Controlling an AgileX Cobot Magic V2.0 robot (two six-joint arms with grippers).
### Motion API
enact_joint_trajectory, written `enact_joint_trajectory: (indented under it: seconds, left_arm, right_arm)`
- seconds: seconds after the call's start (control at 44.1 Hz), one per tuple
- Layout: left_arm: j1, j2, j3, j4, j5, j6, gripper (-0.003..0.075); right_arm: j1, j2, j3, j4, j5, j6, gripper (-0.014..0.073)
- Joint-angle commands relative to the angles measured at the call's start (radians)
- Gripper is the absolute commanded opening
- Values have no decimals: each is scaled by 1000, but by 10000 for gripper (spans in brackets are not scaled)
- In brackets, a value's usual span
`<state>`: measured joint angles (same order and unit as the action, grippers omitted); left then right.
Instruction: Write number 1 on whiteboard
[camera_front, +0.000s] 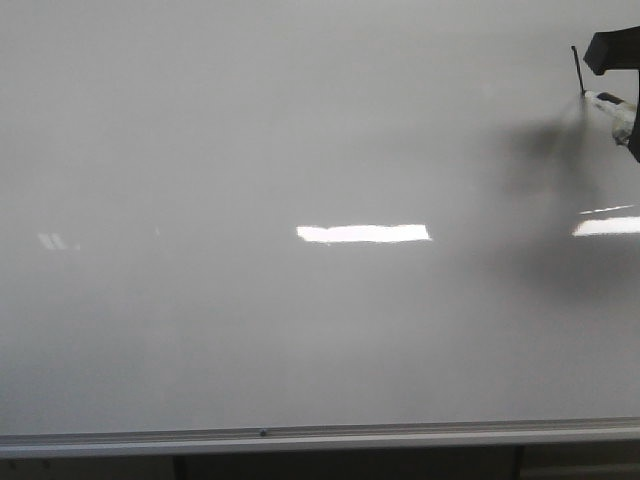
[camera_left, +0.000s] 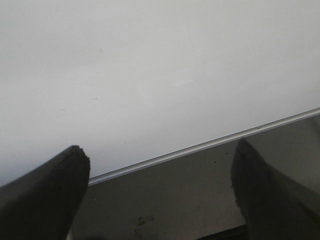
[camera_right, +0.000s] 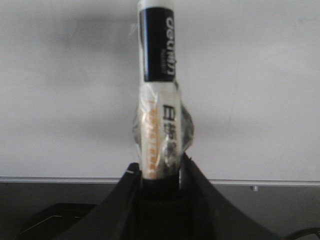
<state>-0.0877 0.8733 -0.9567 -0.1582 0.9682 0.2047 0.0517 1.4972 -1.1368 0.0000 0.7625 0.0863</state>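
Observation:
The whiteboard (camera_front: 250, 150) fills the front view, glossy white-grey with a silver frame rail (camera_front: 300, 437) along its near edge. A short thin black stroke, the number 1 (camera_front: 578, 70), stands at the far right near the top. My right gripper (camera_front: 632, 120) shows only partly at the right edge, just right of the stroke, the marker's tip (camera_front: 592, 96) at the stroke's lower end. In the right wrist view it (camera_right: 159, 172) is shut on a white and black marker (camera_right: 159, 100) that points at the board. My left gripper (camera_left: 160, 160) is open and empty over the board's rail (camera_left: 200, 146).
Bright rectangular light reflections (camera_front: 363, 233) lie on the board's middle and at its right (camera_front: 606, 226). A dark grey surface (camera_left: 175, 200) lies beyond the rail in the left wrist view. The arm's shadow (camera_front: 560, 200) falls on the board at the right.

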Motion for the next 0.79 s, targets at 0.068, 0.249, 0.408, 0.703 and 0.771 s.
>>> enact_joint_trajectory:
  seconds: [0.068,0.249,0.408,0.703,0.771]
  left_arm:
    - [3,-11,-24,-16,-64,5,564]
    - [-30,-11,-29,-149,-48,173,564]
    - [-154,15,-76,-285,9,402,564]
    - [-478,88,-121,-279,11,502,564]
    - [-552,116,-139,-256,2,502,564]
  right_arm:
    - [-2,-113,-29,0,-14,-19,-1]
    - [83,-230,-25,0,99,-195,-1]
    - [239,-286,-12,33,263,-445,-1]
    - [458,-293,37,238,400,-754,-1]
    - [483,-293,40,306,408,-811,-1]
